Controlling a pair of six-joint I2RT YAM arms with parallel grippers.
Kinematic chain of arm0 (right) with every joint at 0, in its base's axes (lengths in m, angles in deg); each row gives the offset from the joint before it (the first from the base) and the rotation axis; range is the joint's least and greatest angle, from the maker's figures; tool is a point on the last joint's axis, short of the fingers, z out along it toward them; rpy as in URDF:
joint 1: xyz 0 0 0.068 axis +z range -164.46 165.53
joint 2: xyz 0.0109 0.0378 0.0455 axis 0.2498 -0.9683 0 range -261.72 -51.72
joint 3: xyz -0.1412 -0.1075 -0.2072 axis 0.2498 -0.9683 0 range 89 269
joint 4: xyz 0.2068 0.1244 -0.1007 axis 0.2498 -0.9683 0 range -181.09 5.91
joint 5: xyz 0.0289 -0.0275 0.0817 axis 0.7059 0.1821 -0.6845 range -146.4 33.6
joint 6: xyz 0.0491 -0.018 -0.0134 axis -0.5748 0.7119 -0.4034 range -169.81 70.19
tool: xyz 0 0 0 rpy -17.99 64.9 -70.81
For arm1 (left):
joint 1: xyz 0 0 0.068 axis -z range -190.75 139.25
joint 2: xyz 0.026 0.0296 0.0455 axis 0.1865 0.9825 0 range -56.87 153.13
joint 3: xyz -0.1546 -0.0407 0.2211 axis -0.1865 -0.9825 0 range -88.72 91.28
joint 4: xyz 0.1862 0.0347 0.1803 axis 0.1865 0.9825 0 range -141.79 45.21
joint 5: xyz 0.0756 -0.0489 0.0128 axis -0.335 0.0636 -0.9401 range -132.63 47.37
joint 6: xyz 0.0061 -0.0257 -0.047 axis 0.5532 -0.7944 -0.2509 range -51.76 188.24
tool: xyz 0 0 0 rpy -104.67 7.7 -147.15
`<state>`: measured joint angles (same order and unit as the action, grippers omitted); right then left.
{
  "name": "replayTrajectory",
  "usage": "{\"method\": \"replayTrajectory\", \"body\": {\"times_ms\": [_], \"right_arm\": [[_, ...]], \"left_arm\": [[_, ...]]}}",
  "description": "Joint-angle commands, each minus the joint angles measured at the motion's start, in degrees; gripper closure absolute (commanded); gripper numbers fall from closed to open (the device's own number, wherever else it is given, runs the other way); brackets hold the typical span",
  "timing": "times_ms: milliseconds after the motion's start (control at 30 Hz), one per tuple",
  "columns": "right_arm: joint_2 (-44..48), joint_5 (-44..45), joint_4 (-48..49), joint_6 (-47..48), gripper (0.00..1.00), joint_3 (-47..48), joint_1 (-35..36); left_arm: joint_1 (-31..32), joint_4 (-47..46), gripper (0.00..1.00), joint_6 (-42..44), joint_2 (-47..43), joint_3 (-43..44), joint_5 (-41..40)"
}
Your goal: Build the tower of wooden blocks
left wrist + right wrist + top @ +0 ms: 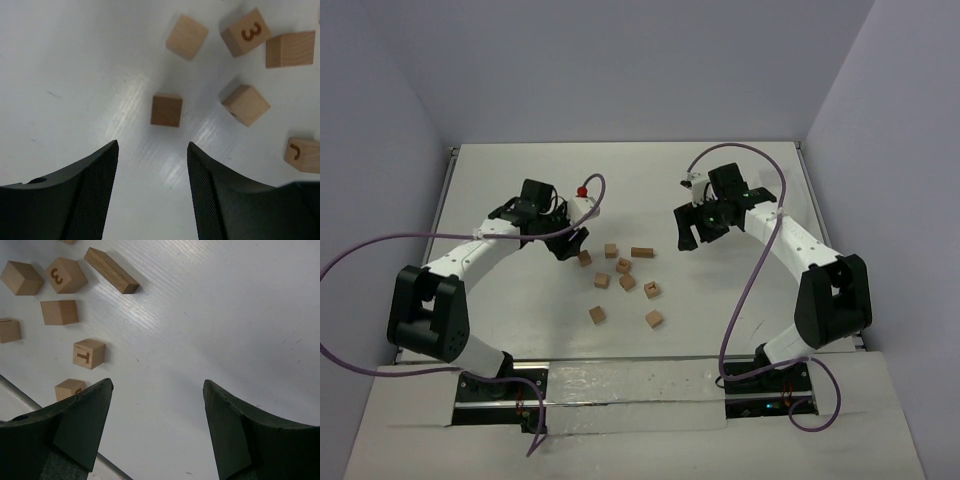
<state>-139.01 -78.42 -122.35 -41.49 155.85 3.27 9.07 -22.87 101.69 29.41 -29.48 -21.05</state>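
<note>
Several small tan wood blocks lie loose and apart on the white table between the arms; none rests on another, and no tower is in view. My left gripper hovers at the left edge of the scatter, open and empty. In the left wrist view a plain cube lies just beyond the left gripper, clear of the fingertips, with a cube marked 3 farther off. My right gripper stands open and empty to the right of the blocks. The right wrist view shows the right gripper over bare table, with a T cube and a darker long cuboid to its left.
The white table is walled by grey panels at the back and sides. Purple cables loop from both arms. A small red part sits near the left wrist. The table's near edge shows in the right wrist view.
</note>
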Motion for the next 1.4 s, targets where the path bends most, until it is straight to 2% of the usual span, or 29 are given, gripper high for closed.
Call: {"method": "replayTrajectory", "body": {"times_ms": [0, 567, 833, 933, 1100, 1367], "right_arm": [[-0.33, 0.39, 0.90, -0.76, 0.19, 1.54, 0.19], [-1.48, 0.75, 0.47, -0.32, 0.19, 2.14, 0.19], [-1.99, 0.57, 0.38, 0.10, 0.19, 2.32, 0.19], [-2.10, 0.57, 0.38, 0.21, 0.19, 2.23, 0.19], [-2.27, 0.48, 0.47, 0.54, 0.19, 2.32, 0.19], [-2.32, 0.35, 0.51, 1.04, 0.19, 1.84, 0.15]], "left_arm": [[0.13, -2.95, 0.36, -4.86, 0.81, -1.52, -2.14], [1.58, -3.87, 0.35, 0.22, 9.89, 1.05, 1.69], [2.24, -5.56, 0.39, 3.70, 11.37, 0.63, 2.02], [2.24, -5.98, 0.44, 5.36, 11.64, 0.45, 2.77], [2.24, -4.88, 0.68, 8.45, 13.67, 1.90, 3.61], [2.24, -2.57, 0.77, 13.78, 15.75, 5.17, 4.73]]}}
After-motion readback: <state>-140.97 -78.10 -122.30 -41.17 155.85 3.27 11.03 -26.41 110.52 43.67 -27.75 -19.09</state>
